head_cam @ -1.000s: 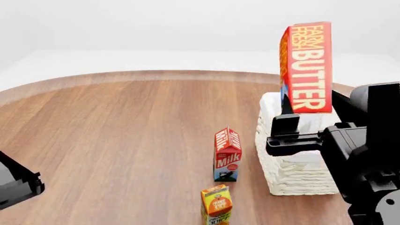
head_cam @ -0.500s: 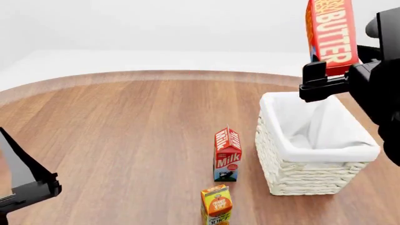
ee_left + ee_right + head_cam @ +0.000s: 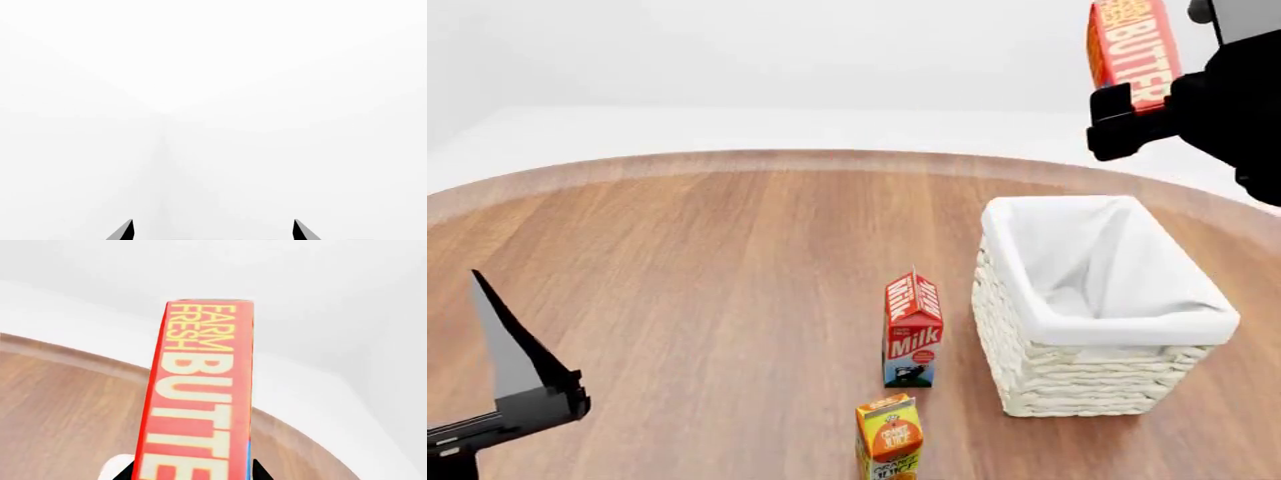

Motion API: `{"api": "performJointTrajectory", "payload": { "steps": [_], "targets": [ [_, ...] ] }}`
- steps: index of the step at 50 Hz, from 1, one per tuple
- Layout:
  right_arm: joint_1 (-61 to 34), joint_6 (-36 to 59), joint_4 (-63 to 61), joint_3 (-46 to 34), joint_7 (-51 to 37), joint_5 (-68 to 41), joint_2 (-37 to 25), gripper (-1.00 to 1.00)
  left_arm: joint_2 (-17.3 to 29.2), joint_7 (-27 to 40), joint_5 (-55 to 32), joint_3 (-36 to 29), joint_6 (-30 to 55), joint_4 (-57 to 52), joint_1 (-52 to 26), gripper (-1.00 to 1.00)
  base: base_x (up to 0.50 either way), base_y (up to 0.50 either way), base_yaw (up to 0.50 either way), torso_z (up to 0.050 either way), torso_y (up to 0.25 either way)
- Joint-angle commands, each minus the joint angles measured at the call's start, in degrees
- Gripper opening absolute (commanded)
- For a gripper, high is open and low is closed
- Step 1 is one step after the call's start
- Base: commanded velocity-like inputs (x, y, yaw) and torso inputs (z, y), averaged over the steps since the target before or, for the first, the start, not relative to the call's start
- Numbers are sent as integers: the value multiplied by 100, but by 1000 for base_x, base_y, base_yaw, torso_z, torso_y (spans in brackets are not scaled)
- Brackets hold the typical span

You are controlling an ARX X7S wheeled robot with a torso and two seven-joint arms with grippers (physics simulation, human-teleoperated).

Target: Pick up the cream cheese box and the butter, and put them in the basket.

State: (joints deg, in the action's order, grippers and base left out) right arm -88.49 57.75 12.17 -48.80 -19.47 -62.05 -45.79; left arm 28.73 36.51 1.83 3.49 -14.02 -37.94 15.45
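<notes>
So the butter (image 3: 1133, 52) is up high in my right tool (image 3: 1124, 118), clamped near its bottom end, standing nearly upright, above and behind the basket (image 3: 1094, 385). It's a stiff cardboard brick, probably light, smooth-sided, so I'd guess it could pivot in a low grip; pinching mid-body on the broad faces seems safer. Left tool (image 3: 510, 395) sits low over the tabletop (image 3: 694, 260), prongs apart, holding nothing. Can't spot the cream cheese box anywhere.
</notes>
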Motion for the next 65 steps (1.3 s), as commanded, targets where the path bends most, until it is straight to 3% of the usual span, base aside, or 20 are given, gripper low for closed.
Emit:
{"api": "performJointTrajectory", "payload": {
  "steps": [1, 13, 29, 65],
  "targets": [
    [-279, -243, 1050, -305, 1010, 1036, 472, -100, -135, -168, 100, 3, 29, 5, -35, 100, 0, 0, 0, 0, 0],
    [-314, -517, 1763, -693, 1633, 1401, 757, -100, -139, -195, 108, -86, 30, 28, -57, 100, 0, 0, 0, 1, 1],
    [121, -475, 1487, -565, 1423, 1197, 428, -100, -147, -219, 142, -198, -5, 95, -91, 100, 0, 0, 0, 1, 2],
    [731, -531, 1329, -591, 1327, 1068, 310, -100, -133, -229, 130, -295, -100, 200, -112, 100, 0, 0, 0, 0, 1]
  ]
}}
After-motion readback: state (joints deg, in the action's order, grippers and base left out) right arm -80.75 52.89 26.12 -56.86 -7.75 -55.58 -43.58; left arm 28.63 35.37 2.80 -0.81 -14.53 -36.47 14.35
